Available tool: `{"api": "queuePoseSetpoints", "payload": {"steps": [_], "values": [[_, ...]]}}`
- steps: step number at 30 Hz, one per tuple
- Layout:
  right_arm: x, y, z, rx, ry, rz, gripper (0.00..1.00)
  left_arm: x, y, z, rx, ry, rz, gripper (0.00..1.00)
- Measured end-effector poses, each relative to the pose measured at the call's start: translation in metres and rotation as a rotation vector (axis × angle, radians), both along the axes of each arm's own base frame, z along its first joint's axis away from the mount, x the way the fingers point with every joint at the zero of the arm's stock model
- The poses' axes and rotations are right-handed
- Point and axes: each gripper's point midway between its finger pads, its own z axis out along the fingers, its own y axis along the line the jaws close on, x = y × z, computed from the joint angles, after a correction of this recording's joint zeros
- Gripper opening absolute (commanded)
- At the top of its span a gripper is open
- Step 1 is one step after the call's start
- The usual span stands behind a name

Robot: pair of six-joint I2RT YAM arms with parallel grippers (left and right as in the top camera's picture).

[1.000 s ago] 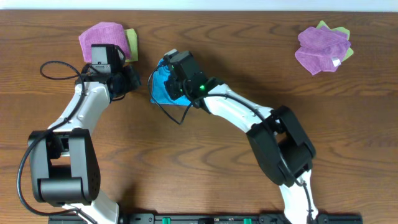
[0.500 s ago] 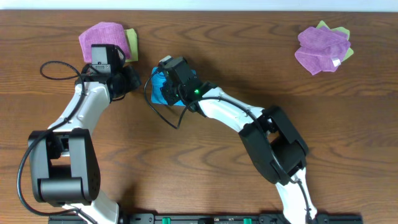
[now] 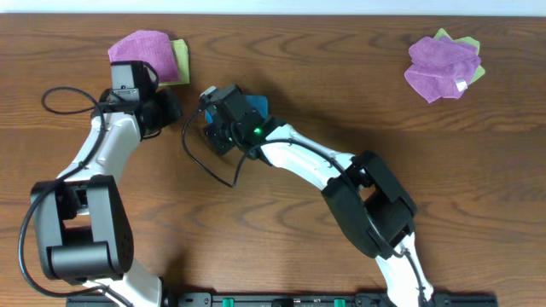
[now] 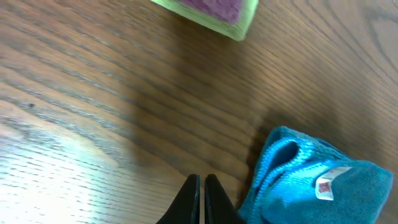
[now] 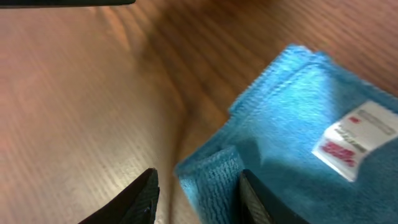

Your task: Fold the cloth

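Note:
The blue cloth [image 3: 258, 105] lies bunched on the wooden table, mostly hidden under my right wrist in the overhead view. In the right wrist view the blue cloth [image 5: 298, 130] shows a white label, and a folded edge of it sits between the open fingers of my right gripper [image 5: 199, 177], untouched on the left side. My right gripper [image 3: 213, 132] is at the cloth's left edge. My left gripper [image 3: 168, 109] is shut and empty, just left of the cloth. In the left wrist view its tips [image 4: 201, 182] are beside the blue cloth [image 4: 317, 183].
A pink cloth [image 3: 141, 51] on a green one [image 3: 180, 60] lies at the back left, close behind my left gripper. A pile of purple and green cloths [image 3: 442, 66] lies at the back right. A black cable [image 3: 200, 158] loops below my right wrist.
My right gripper has moved left across the blue cloth, so the cloth now shows on its right side. My left arm has shifted slightly left.

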Motion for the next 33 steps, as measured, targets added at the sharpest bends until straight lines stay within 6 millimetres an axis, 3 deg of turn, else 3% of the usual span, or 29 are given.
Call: {"api": "queuePoseSetpoints", "payload": {"steps": [4,9,13,21,25,30,33], "values": [[-0.007,0.006,0.001,0.011,0.014,0.025,0.45,0.0,0.007,0.0,0.0,0.0,0.016,0.06],[-0.021,0.016,0.0,0.024,0.037,0.069,0.6,0.0,0.014,0.0,0.0,0.0,0.032,0.06],[-0.035,0.018,-0.005,0.002,0.073,0.095,0.99,0.0,0.016,0.0,0.002,0.0,0.036,0.06],[-0.041,0.019,-0.005,-0.008,0.089,0.115,0.99,0.0,0.015,0.0,-0.004,0.0,0.032,0.16],[-0.041,0.018,0.003,-0.006,0.082,0.117,0.99,0.001,0.015,0.01,-0.003,-0.023,0.033,0.28],[-0.041,0.007,0.033,-0.015,0.052,0.115,0.99,0.002,0.015,0.04,0.005,-0.094,0.033,0.39],[-0.036,-0.007,0.053,-0.029,0.026,0.096,0.99,0.002,0.015,0.057,0.01,-0.134,0.034,0.54]]}}
